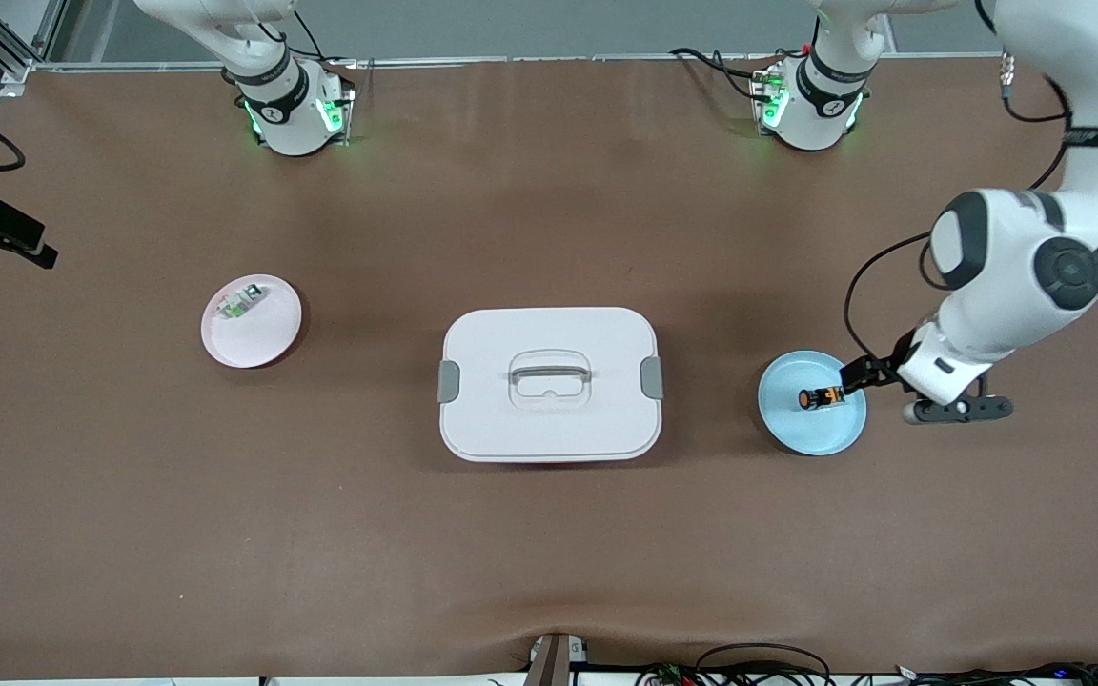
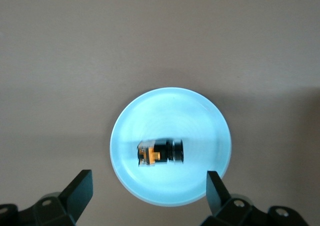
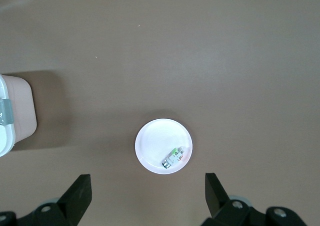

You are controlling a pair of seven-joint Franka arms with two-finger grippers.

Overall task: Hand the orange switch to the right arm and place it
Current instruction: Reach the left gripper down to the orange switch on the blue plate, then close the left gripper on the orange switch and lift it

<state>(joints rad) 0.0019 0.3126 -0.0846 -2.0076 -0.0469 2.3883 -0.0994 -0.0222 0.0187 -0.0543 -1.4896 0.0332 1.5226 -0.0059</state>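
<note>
- Brown mat covers the table (image 1: 549,534); at its middle sits a white lidded box (image 1: 549,383) with grey clips.
- On a blue plate (image 1: 812,433) toward the left arm's end lies the switch (image 1: 820,398) on its side, black body with orange cap.
- Left gripper (image 1: 856,376) hangs at the plate's edge in the front view, fingers apart and holding nothing; the arm's white wrist hides much of it there.
- Left wrist view gives what the front cannot: both finger tips (image 2: 80,188) spread wide, the switch (image 2: 160,152) lying between them lower down, untouched, on the blue plate (image 2: 200,116).
- Pink plate (image 1: 268,345) toward the right arm's end carries a small whitish part with green (image 1: 242,302).
- Right gripper is out of the front view, where only the arm's base (image 1: 287,105) shows; its own wrist view shows its fingers (image 3: 80,191) wide apart and empty, high over the pink plate (image 3: 152,146) and the whitish part (image 3: 174,157), with a corner of the box (image 3: 15,113) at the edge.
</note>
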